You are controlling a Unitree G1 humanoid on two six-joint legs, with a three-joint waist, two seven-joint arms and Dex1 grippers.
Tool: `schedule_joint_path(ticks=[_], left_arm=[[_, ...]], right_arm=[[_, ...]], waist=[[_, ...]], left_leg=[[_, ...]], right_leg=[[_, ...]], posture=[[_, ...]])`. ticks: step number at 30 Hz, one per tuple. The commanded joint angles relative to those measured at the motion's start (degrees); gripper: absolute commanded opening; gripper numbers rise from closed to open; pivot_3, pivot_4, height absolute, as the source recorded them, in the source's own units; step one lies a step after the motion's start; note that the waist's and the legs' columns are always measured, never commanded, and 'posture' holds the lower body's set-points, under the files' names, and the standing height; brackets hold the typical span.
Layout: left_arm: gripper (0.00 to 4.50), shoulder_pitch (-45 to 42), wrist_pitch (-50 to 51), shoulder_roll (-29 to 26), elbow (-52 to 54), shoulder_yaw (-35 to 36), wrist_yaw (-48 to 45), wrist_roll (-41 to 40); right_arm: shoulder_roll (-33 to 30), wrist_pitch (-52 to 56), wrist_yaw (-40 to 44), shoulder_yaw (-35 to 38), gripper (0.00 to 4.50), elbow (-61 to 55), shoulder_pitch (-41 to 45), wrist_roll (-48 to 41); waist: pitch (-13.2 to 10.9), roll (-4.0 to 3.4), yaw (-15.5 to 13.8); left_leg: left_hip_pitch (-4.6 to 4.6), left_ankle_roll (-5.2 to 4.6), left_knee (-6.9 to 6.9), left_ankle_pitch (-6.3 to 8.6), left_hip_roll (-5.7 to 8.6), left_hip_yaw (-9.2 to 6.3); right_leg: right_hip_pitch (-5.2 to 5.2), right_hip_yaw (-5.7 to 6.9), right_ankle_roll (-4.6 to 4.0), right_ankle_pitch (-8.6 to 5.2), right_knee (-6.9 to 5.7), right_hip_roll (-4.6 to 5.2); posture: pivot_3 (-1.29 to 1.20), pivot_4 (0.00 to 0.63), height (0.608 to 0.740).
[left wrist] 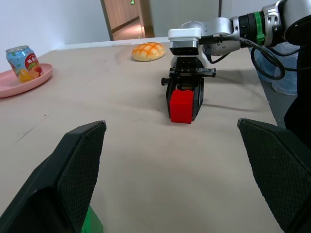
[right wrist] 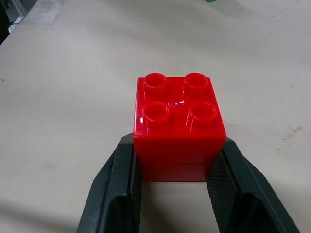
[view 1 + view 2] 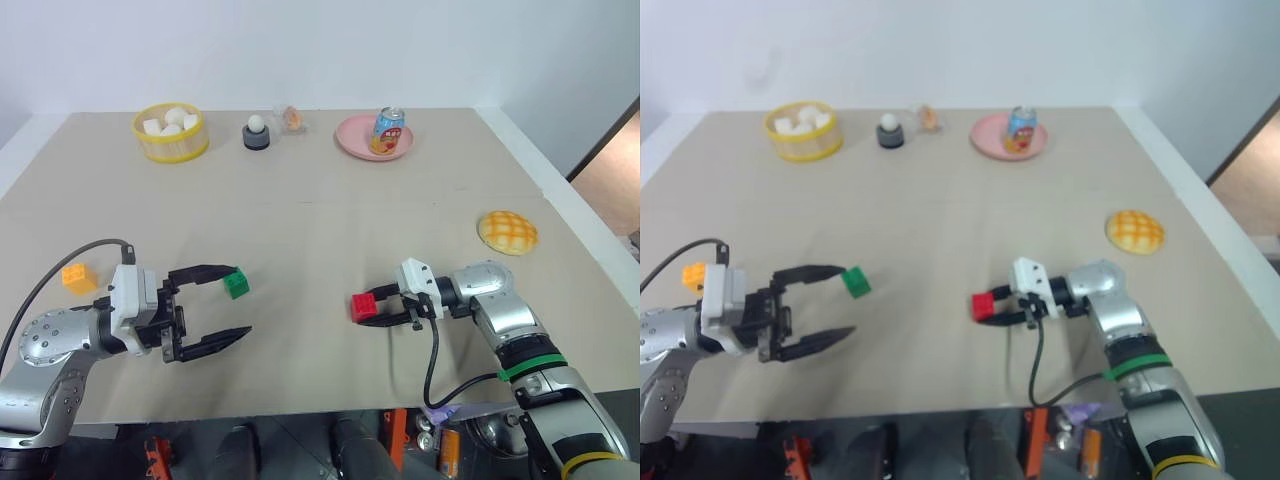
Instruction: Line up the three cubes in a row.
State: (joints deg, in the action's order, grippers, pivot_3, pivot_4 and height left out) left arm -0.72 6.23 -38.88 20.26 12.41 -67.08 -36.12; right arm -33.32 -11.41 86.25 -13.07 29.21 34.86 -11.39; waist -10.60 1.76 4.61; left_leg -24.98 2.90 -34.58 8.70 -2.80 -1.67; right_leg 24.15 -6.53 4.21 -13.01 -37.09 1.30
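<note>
Bench (image 3: 320,230): three cubes — one red cube (image 3: 364,307) clamped in right gripper (image 3: 385,309), one green cube (image 3: 236,285) beside left gripper (image 3: 228,303), jaws wide apart, one orange-yellow cube (image 3: 78,277) far left.

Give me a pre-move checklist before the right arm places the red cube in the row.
1. Right gripper shut on red cube: ok.
2. Cube square between the fingers, studs up: ok.
3. Left gripper open, holding nothing: ok.
4. Green cube free by the left gripper's upper fingertip: ok; contact cannot tell.
5. Orange-yellow cube in line with the other two: not ok, it sits behind the left arm.
6. Bare table between red and green: ok.
</note>
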Motion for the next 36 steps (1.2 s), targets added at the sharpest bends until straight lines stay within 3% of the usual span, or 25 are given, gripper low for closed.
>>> schedule_joint_path(ticks=[1,9,21,23,29,36], left_arm=[[4.50,-0.31,-0.21,-0.66,1.06,1.08,0.66,-0.37],[4.50,0.55,0.05,-0.86,1.96,1.36,1.64,-0.56],[4.50,-1.05,-0.05,-0.56,0.97,0.16,1.88,-0.10],[4.50,-1.25,-0.11,-0.53,0.79,0.17,1.93,-0.01],[4.50,-1.53,-0.27,-0.31,0.67,0.14,2.17,0.21],[4.50,-2.94,-0.50,0.04,-0.54,-0.18,2.17,0.51]], right_arm=[[0.56,-0.71,0.51,-0.16,1.25,2.04,1.54,1.20],[1.08,0.41,-2.06,0.55,1.25,5.38,2.21,1.92],[0.89,-0.25,-1.75,0.80,1.25,6.88,3.07,1.68],[0.78,-0.44,-1.38,0.64,2.26,7.35,3.26,1.81],[0.47,-0.25,-1.11,0.15,4.17,8.33,3.92,2.62],[-0.71,0.31,0.87,0.29,4.17,8.71,4.58,2.49]], waist=[[0.00,0.00,0.01],[0.01,0.02,0.08],[0.01,0.02,0.06],[0.02,0.02,0.05],[0.01,0.02,0.02],[0.01,0.02,-0.01]], left_leg=[[0.04,0.00,0.00,0.00,0.00,0.00],[0.75,0.00,-0.02,0.00,-0.01,0.01],[0.76,0.01,-0.11,-0.01,-0.01,0.03],[0.76,0.01,-0.11,-0.01,-0.01,0.04],[0.74,0.01,-0.05,0.00,-0.01,0.04],[0.72,0.05,0.06,0.04,-0.01,0.01]], right_leg=[[-0.04,0.00,0.00,0.00,0.00,0.00],[-0.71,0.00,-0.06,0.03,0.00,0.01],[-0.77,0.00,-0.08,0.04,0.00,0.03],[-0.77,0.00,-0.07,0.04,0.00,0.04],[-0.76,0.00,-0.04,-0.01,0.00,0.04],[-0.76,0.01,-0.04,-0.18,0.01,0.02]], posture=[[0.00,0.150,0.740],[0.00,0.150,0.740],[0.00,0.150,0.740],[0.00,0.150,0.740],[0.00,0.150,0.740],[0.00,0.150,0.740]])
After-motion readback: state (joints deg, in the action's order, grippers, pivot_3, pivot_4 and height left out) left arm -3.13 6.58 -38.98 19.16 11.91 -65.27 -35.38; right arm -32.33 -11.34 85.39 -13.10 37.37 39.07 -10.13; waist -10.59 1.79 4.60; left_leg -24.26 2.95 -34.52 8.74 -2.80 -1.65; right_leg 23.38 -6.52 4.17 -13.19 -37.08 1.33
